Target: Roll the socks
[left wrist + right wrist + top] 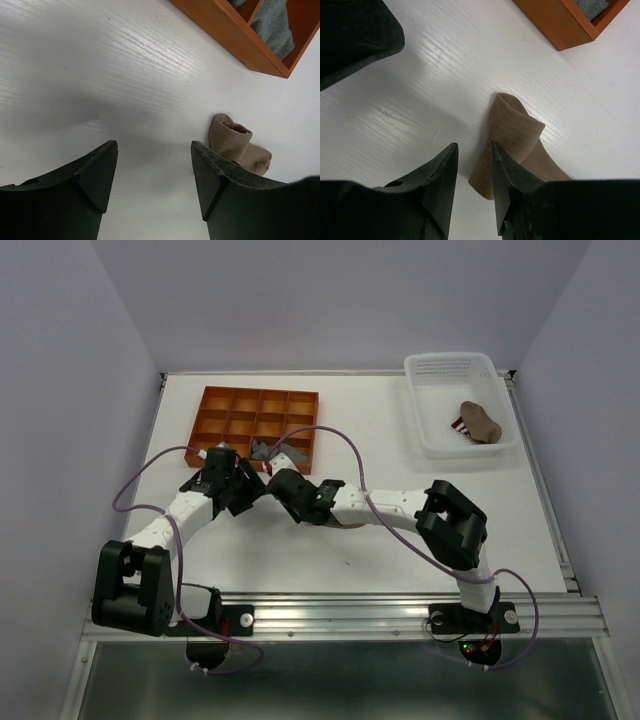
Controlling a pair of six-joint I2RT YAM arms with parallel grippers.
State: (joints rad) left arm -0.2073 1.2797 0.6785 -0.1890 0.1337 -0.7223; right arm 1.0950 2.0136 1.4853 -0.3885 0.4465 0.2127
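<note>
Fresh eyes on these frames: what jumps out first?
Mid-table, a tan sock lies partly between the right gripper's jaws, which stand narrowly apart; the left gripper hangs open close by. Behind them an orange compartment tray holds a grey sock, and a white basket at far right holds a brown sock with red-white stripes.

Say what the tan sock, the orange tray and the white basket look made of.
Tan sock: soft knit fabric, matte; fine ribs show. Orange tray: probably wood, smooth with straight thin walls. White basket: likely plastic, going by its latticed walls.
</note>
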